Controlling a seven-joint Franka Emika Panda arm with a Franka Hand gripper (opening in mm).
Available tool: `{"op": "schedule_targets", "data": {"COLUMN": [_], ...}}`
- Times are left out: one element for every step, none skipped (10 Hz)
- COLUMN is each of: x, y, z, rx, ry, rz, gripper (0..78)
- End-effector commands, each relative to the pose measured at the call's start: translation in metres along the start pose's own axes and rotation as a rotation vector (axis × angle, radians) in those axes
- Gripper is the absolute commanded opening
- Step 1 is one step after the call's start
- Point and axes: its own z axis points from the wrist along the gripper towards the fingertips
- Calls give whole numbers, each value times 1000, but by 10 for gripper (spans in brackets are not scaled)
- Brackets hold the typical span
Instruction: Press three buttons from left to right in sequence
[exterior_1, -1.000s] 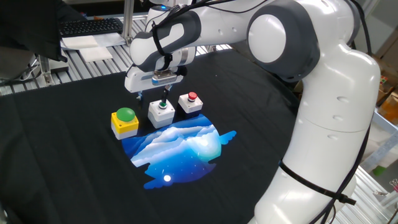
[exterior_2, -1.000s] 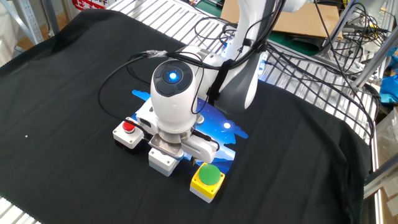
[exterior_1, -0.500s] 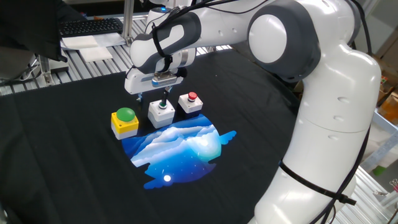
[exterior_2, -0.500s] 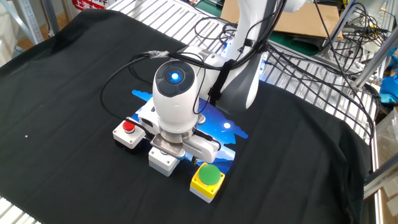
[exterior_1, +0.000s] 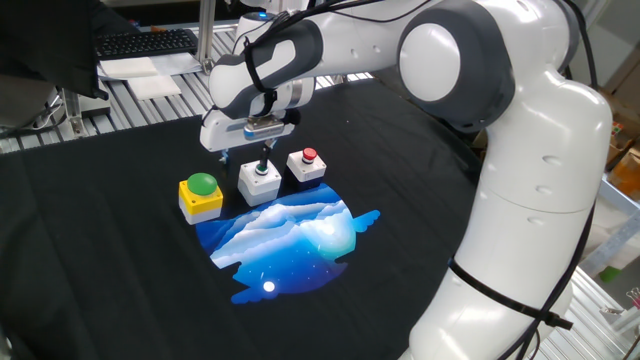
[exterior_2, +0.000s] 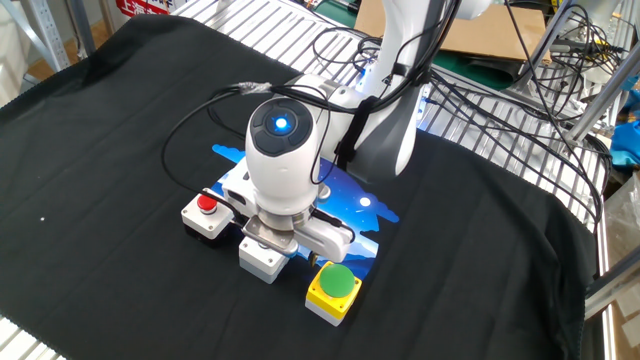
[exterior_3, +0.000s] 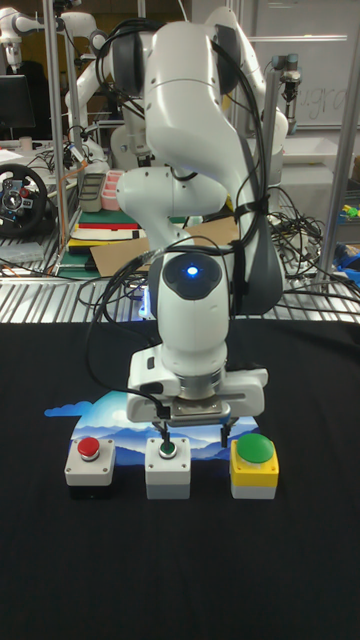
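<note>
We saw the gripper (exterior_3: 193, 437) spread wide, holding nothing, one finger (exterior_3: 164, 437) straight above the white box with the small green button (exterior_3: 167, 467); whether it touched, we could not tell. In the tall fixed view the three boxes sat in a row on the black-clothed counter (exterior_3: 300, 560): the white box with the red button (exterior_3: 89, 464) at nine o'clock of the middle box, the yellow box with the green dome (exterior_3: 254, 466) at three o'clock. A blue printed patch (exterior_1: 285, 235) lay just beside them.

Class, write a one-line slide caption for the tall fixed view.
Robot pincer poised over the middle white box, between red-button box and yellow box.
</note>
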Motion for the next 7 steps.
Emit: {"op": "schedule_targets", "data": {"x": [-2, -2, -3, -3, -3, -3, -3], "y": [0, -1, -1, -1, -1, -1, 0], "z": [0, 1, 2, 2, 2, 3, 4], "rx": [-1, -1, -1, 0, 1, 1, 2], "ry": [-3, -2, -2, -1, 1, 2, 5], "rz": [3, 1, 0, -1, -1, -1, -2], "gripper": [774, 774, 774, 774, 774, 774, 774]}}
